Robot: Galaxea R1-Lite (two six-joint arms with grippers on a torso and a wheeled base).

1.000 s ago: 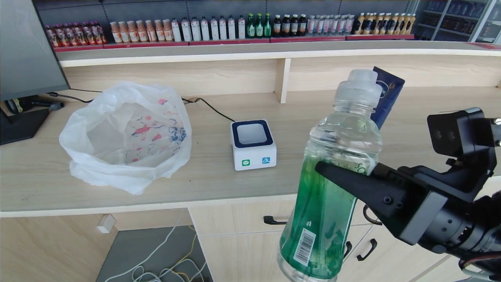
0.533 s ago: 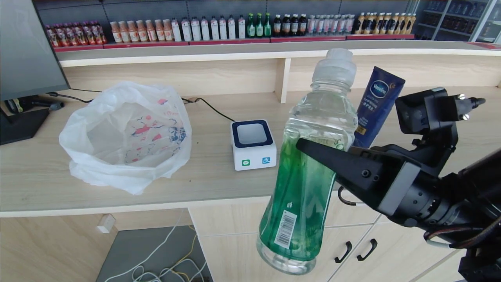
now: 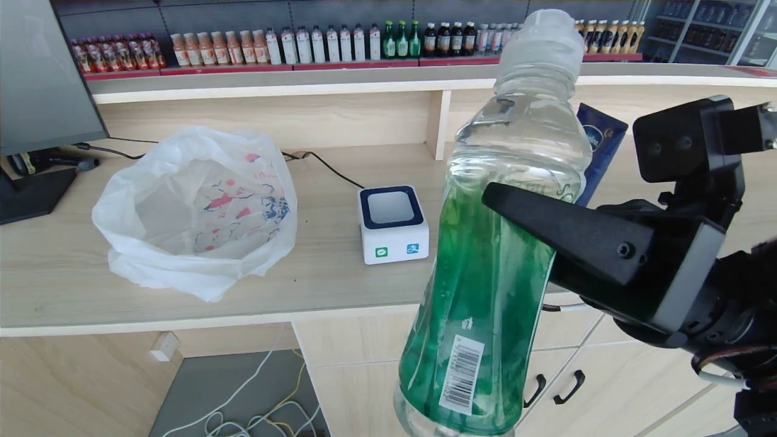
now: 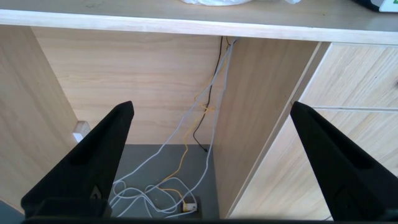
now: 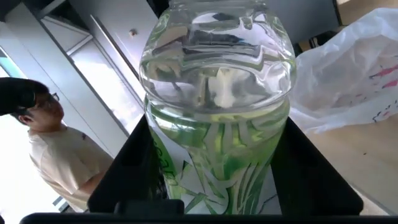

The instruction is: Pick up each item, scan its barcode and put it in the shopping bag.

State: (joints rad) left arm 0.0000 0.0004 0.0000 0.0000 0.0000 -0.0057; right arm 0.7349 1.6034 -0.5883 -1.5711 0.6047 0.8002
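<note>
Head view: we are clamping the bottle [image 3: 485,291] near-upright in the right gripper [image 3: 516,200], barcode [image 3: 461,373] facing us low, scanner [image 3: 393,223] sitting frame-left of it.

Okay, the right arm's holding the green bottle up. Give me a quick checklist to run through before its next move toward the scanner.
1. Grip: right end effector shut around the bottle at mid-body: ok.
2. Barcode aimed at the scanner: not ok; it sits low on the bottle and faces the head camera.
3. Scanner window uncovered: ok.
4. Shopping bag mouth open on the counter: ok.
5. Left end effector out of the path: ok; it is open, outside the head view.
6. Bottle already scanned: cannot tell.
</note>
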